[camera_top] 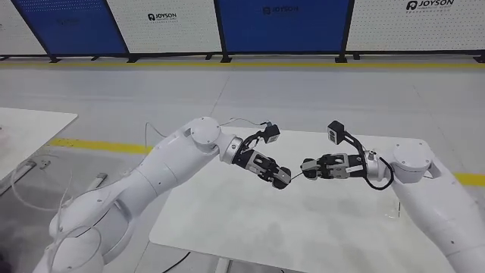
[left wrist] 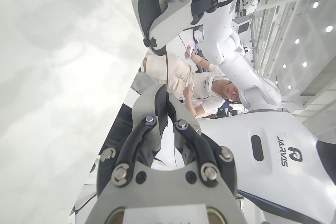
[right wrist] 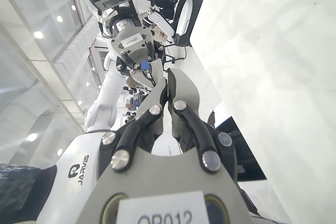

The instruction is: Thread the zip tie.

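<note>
Left gripper (left wrist: 166,95) and right gripper (left wrist: 152,44) face each other tip to tip above the white table (camera_top: 318,227). Each has its fingers clamped on one end of the thin black zip tie (left wrist: 167,70), which spans the gap between them. Holding it clear of the table presumably leaves both ends free for aligning tail with head.

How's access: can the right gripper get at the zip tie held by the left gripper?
Likely yes; it looks there already. The zip tie runs from the shut left gripper straight to the right gripper, which seems shut on its other end. Nothing sits between them above the table.
</note>
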Controlling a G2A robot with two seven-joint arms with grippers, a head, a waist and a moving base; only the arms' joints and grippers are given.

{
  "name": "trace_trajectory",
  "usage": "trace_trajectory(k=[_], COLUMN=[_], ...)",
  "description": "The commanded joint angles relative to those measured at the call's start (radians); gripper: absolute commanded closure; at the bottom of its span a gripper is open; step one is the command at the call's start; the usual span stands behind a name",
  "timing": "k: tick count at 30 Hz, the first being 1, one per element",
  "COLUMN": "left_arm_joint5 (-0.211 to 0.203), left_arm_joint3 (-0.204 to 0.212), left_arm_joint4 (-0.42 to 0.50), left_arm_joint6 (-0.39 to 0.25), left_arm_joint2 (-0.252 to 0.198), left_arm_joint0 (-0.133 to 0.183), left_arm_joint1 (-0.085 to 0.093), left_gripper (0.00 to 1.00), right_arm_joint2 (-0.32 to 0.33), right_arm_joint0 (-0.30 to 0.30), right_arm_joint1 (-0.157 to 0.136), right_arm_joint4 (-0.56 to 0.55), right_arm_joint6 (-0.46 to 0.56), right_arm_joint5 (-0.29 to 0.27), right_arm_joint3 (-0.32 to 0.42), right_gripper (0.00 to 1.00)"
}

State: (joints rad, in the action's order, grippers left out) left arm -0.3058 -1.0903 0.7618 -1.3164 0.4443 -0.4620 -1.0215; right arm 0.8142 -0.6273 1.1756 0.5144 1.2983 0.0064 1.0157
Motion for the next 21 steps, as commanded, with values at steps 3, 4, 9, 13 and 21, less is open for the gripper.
trace_trajectory(k=[3, 4, 9, 13, 21], left_arm_joint5=[-0.013, -0.012, -0.006, 0.000, 0.007], left_arm_joint3=[-0.010, -0.013, -0.027, -0.032, -0.030], left_arm_joint4=[-0.043, -0.046, -0.070, -0.082, -0.098], left_arm_joint6=[0.025, 0.026, 0.039, 0.039, 0.039], left_arm_joint2=[0.009, 0.011, 0.022, 0.029, 0.042], left_arm_joint0=[-0.007, -0.009, -0.021, -0.026, -0.035], left_arm_joint1=[0.000, 0.001, 0.000, -0.002, -0.008], left_gripper=[1.00, 1.00, 1.00, 1.00, 1.00], right_arm_joint2=[0.009, 0.011, 0.015, 0.021, 0.041], right_arm_joint0=[-0.005, -0.006, -0.009, -0.011, -0.022], right_arm_joint1=[-0.002, -0.002, -0.002, -0.002, -0.004], right_arm_joint4=[-0.008, -0.009, -0.010, -0.011, 0.000], right_arm_joint6=[0.001, 0.003, 0.027, 0.023, 0.032], right_arm_joint5=[0.007, 0.008, 0.013, 0.013, 0.002], right_arm_joint3=[0.007, 0.009, 0.014, 0.012, 0.011], right_gripper=[1.00, 1.00, 0.57, 0.47, 0.53])
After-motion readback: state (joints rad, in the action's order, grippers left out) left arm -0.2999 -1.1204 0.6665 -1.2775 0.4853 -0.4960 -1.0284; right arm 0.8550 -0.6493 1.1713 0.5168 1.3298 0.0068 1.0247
